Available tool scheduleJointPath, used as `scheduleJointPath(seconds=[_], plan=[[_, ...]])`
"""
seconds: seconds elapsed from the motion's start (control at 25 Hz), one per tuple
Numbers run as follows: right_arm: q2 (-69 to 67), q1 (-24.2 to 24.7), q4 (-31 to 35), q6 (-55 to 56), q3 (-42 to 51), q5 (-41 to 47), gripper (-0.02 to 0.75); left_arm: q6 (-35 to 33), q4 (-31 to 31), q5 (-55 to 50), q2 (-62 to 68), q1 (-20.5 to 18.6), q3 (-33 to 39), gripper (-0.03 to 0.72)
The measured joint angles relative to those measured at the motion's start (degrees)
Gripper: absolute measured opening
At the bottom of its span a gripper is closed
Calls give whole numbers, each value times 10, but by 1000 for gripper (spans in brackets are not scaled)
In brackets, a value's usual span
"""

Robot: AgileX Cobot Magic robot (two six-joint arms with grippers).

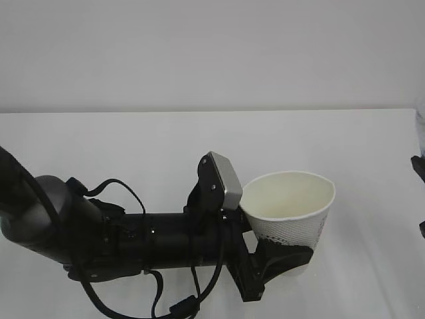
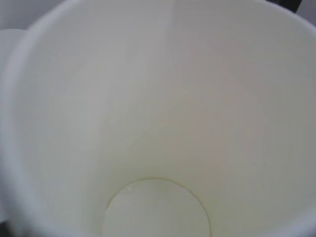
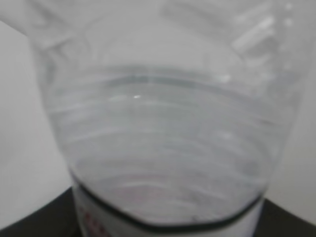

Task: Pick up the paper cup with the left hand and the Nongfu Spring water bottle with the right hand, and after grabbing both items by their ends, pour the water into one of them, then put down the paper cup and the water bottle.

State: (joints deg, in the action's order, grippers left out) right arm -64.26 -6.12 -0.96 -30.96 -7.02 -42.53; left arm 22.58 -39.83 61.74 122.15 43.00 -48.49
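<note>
White table [image 1: 133, 139], seen from the near side: its plain matte top fills the lower part of the room and runs back to a straight far edge against a pale grey wall [image 1: 199, 46]. Over its near right part a paper cup [image 1: 295, 206] stands upright, mouth open. The black left hand [image 1: 284, 256] covers its base, so whether the cup rests on the surface cannot be told.

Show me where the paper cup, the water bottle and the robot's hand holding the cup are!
paper cup [image 1: 292, 199]: exterior view, cream inside wall.
water bottle [image 3: 163, 143]: right wrist view, clear ribbed body.
left gripper [image 1: 282, 256]: exterior view, black fingers around the cup's base.
</note>
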Motion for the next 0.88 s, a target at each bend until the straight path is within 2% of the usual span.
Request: scheduleJointPath(seconds=[0.36, 0.88], plan=[[0, 0, -10, -15, 0, -24, 390, 0, -22, -14, 0, 0, 0, 496], [0, 0, -10, -128, 0, -26, 389, 0, -37, -6, 0, 0, 0, 496]])
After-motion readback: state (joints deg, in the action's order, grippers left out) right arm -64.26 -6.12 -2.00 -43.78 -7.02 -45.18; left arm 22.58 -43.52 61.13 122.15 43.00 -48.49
